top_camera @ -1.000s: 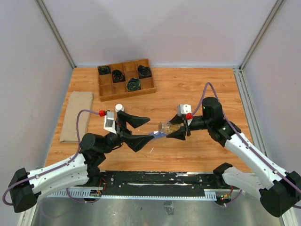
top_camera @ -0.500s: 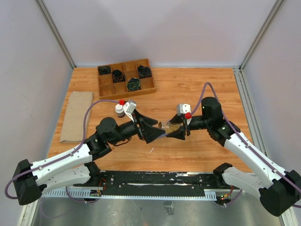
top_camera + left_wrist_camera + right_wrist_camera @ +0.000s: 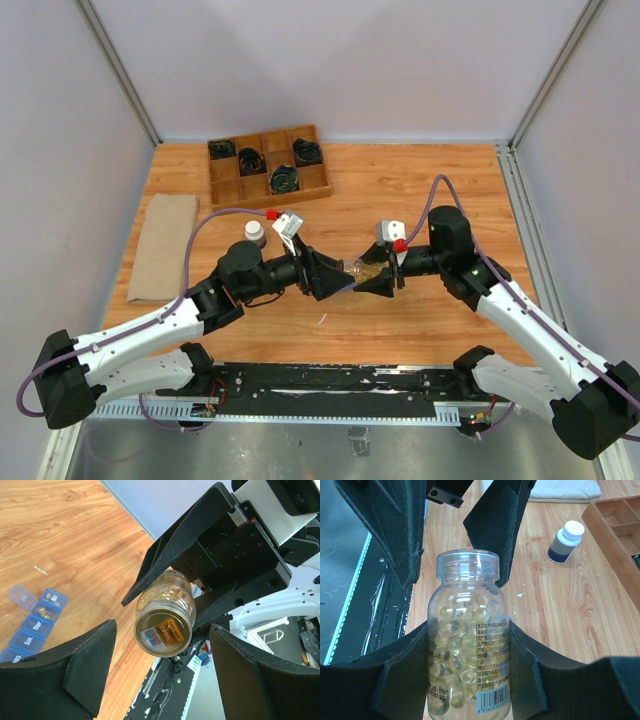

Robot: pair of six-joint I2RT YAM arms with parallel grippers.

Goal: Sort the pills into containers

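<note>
My right gripper is shut on a clear bottle full of yellowish pills and holds it level above the table. My left gripper faces it with one jaw on each side of the bottle's gold labelled end. A gap shows on both sides, so this gripper is open. The blue containers strip lies on the wood below, one lid up, with a few pills in one compartment. In the top view the arms hide it.
A white bottle with a white cap stands left of the grippers. The wooden grid tray with black coils sits at the back left. A folded beige cloth lies along the left edge.
My left arm has swung right and forward until its jaws flank the bottle's end, and the jaws have narrowed. The right arm and the bottle have stayed still.
</note>
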